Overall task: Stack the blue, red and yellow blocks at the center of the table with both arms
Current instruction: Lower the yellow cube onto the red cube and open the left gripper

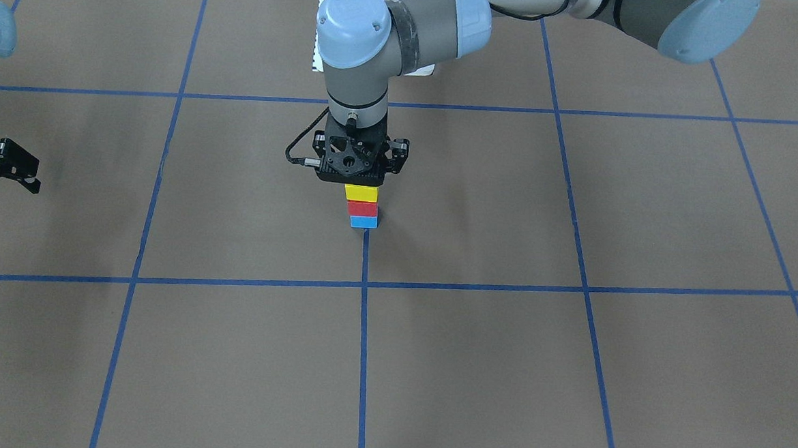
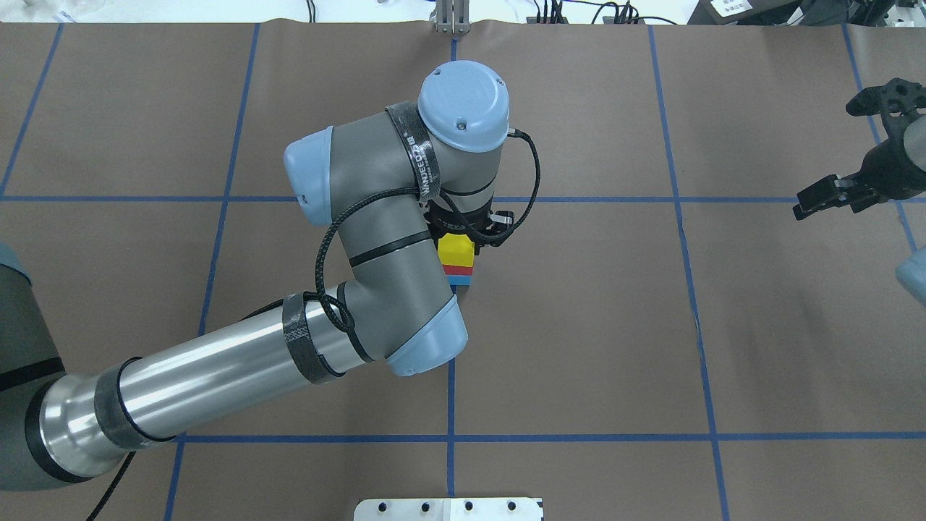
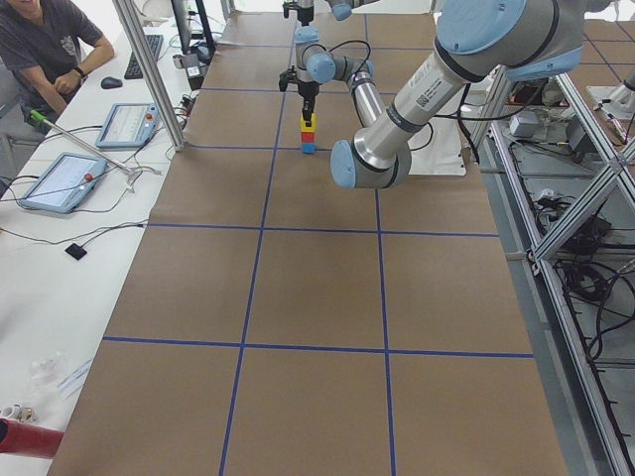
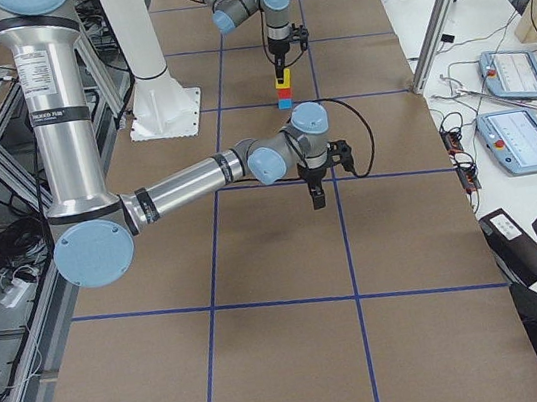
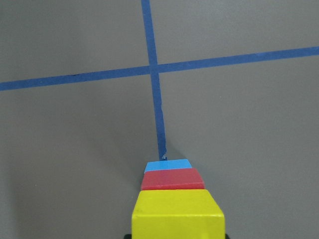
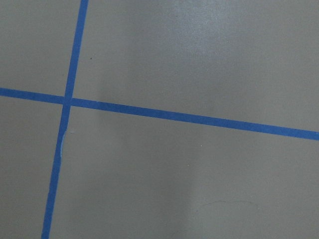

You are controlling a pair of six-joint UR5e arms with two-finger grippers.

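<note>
At the table's [image 1: 569, 369] centre, on a blue tape line, stands a stack of blocks: light blue [image 1: 364, 222] at the bottom, red [image 1: 363, 208] in the middle, yellow [image 1: 361, 193] on top. My left gripper [image 1: 359, 174] points straight down over the stack, shut on the yellow block. The left wrist view looks down the stack, with the yellow block [image 5: 177, 214] closest to the camera. Far off at the table's right side, my right gripper [image 2: 826, 159] hangs open and empty. Its wrist view shows only bare table and tape.
A white pedestal base [image 4: 164, 110] stands at the robot's side of the table. Along one table end, a bench holds tablets [image 3: 62, 180] and cables, and a person [image 3: 45, 45] sits there. The left arm's elbow [image 2: 391, 289] is well off to the stack's left.
</note>
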